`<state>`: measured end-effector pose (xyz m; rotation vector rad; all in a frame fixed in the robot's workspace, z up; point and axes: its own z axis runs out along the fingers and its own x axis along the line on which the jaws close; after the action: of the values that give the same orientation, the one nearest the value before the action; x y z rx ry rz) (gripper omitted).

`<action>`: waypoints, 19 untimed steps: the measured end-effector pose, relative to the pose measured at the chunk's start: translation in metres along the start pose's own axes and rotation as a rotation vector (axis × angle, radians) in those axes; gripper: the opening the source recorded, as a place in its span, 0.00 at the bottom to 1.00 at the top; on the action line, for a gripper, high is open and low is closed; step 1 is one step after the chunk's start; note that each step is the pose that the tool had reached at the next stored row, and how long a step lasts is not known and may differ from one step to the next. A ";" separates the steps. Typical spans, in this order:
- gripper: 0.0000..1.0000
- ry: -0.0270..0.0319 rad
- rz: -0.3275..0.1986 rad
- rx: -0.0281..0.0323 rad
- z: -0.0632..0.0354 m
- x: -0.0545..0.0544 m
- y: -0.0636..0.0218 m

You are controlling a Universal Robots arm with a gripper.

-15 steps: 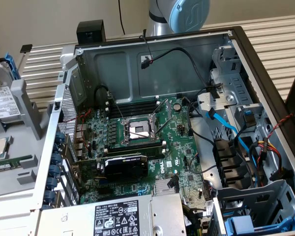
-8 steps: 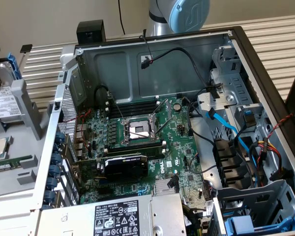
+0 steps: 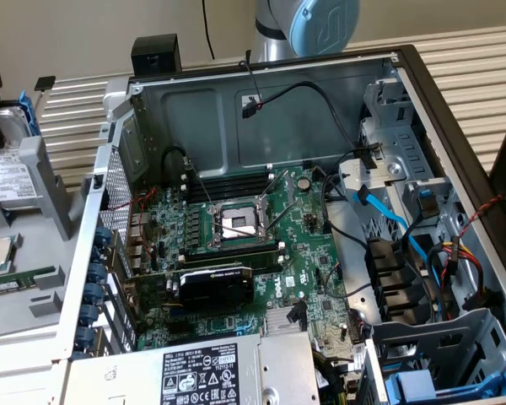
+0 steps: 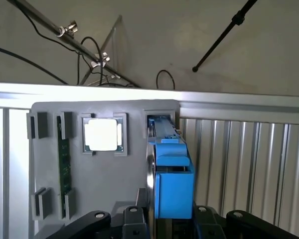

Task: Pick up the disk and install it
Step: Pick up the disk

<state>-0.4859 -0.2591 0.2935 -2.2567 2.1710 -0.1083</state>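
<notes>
Ribbed tabletop (image 4: pixel 249 164) holds a grey tray (image 4: pixel 109 174); your tool (image 4: pixel 170 225) squeezes the disk (image 4: pixel 172 184) standing in that tray's slot. You have not installed it yet.

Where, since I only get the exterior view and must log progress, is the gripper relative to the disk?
Observer: In the wrist view the gripper is right at the disk, lined up with its near end.
Operator: Is the disk out of its slot?
Observer: No, it stands on edge in a slot of the grey tray, narrow side toward the gripper.
Operator: Anything crowding it?
Observer: The processor chip lies in its own recess beside it, apart from it.
</notes>
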 end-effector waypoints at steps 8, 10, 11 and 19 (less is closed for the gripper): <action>0.37 -0.0376 0.003 0.0112 -0.0001 0.000 0.0014; 0.37 -0.0478 0.003 0.0117 -0.0001 0.000 0.0015; 0.37 -0.0524 0.004 0.0122 -0.0001 0.000 0.0016; 0.37 -0.0574 0.004 0.0124 -0.0001 0.000 0.0027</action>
<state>-0.4886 -0.2591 0.2934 -2.2203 2.1403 -0.0560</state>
